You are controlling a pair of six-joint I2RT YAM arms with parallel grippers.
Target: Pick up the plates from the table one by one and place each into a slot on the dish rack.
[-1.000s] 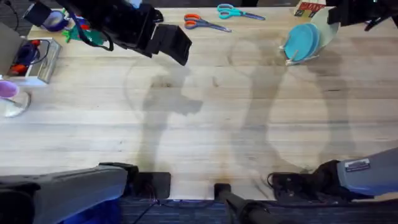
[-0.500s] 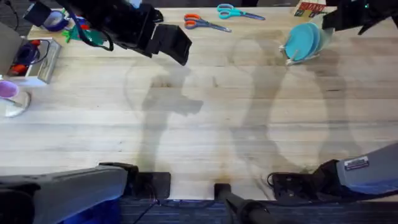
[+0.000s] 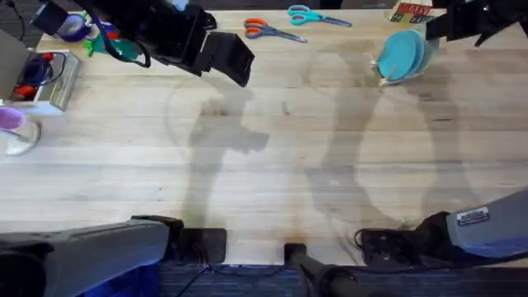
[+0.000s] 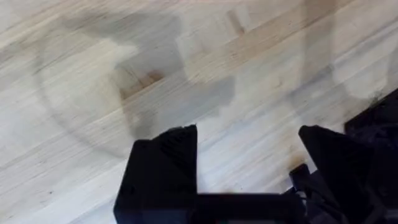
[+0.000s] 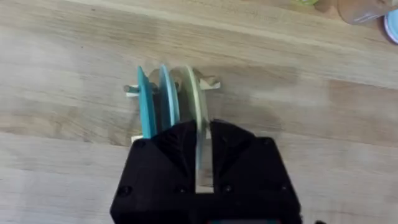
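Black fingers of the right pincer [image 5: 204, 155] stand on either side of the pale yellow plate [image 5: 198, 106], slightly open and no longer gripping its upper edge while it stands upright in the dish rack [image 5: 171, 90] directly below. Just beside it, on the side away from the pincer's open room, the light blue plate [image 5: 168, 99] and then the darker teal plate [image 5: 147, 106] stand in neighbouring slots, close together but each on its own edge. The rack sits near the far right edge of the table [image 3: 330, 165], with a red box [image 3: 410, 11] just behind it. The left pincer [image 4: 249, 155] hangs over the far left part of the table with its fingers spread apart and nothing between them; bare wood lies beneath. Between the two pincers the planks are wide and free, save for scissors [image 3: 272, 31] at the far edge, and a tray [image 3: 41, 78] and cup [image 3: 12, 128] at the left edge.
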